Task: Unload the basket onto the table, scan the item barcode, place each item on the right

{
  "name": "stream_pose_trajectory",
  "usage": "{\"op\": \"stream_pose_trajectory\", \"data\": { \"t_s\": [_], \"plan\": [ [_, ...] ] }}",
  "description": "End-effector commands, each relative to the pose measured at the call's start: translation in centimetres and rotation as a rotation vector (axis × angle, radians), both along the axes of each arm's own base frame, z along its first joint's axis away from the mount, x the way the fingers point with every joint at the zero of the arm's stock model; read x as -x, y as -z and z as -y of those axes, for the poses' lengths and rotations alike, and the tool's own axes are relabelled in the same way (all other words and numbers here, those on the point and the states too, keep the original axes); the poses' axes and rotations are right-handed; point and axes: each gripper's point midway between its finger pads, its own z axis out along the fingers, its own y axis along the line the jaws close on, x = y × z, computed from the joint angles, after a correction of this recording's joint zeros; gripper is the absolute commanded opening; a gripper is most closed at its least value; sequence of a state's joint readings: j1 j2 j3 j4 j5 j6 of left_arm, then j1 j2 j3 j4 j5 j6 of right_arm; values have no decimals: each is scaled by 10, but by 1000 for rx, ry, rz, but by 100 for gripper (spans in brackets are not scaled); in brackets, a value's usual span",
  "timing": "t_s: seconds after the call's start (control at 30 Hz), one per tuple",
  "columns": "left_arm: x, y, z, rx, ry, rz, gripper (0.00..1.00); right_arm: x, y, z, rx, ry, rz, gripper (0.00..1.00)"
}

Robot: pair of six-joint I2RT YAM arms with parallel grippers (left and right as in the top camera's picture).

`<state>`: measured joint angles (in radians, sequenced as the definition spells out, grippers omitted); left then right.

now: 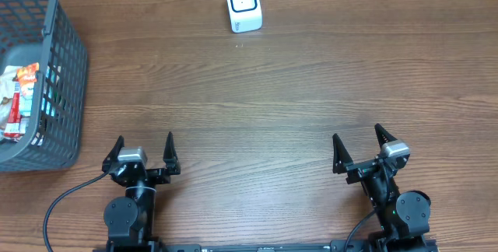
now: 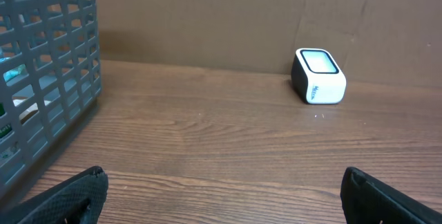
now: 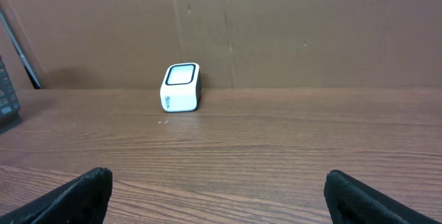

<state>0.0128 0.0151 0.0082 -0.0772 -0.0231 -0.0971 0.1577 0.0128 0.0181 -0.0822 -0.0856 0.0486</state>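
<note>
At the far edge: I see the white scanner [image 1: 243, 5] standing alone on the wooden table [image 1: 257, 104], well apart from both arms.
Basket: the grey basket [image 1: 68, 65] sits at the left side of the table, and the overhead picture border cuts it off.
Items: some packets [image 1: 17, 100] lie inside the basket, one with red and white print. Only the overhead view shows this clearly. I cannot find a barcode on them.
Left gripper: the left gripper [image 1: 144, 139] is at the near edge, its jaws spread fully wide, with nothing between them.
Right gripper: the right gripper [image 1: 356, 133] is also at the near edge, jaws wide apart, holding nothing.
Left wrist view: it shows the basket wall from the side, with bits of colour behind the mesh that I cannot identify. The scanner is to the right, its window facing up.
Right wrist view: it shows the scanner left of centre, before a brown wall [image 3: 311, 30]. A dark sliver at the left border may be the basket; I cannot tell.
Cut off: in both wrist views only the fingertips [image 2: 83, 196] show, at the bottom corners.
</note>
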Motion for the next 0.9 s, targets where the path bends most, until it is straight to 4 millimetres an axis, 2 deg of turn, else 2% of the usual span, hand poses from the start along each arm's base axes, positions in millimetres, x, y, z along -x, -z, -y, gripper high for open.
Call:
{"op": "stream_pose_trajectory", "data": {
  "t_s": [0.0,0.87],
  "plan": [
    [0,-1,1,-16,5,7,100,0,1,2,-4,11,4,100],
    [0,-1,0,-20,-2,7,99,0,1,2,-4,11,4,100]
  ]
}}
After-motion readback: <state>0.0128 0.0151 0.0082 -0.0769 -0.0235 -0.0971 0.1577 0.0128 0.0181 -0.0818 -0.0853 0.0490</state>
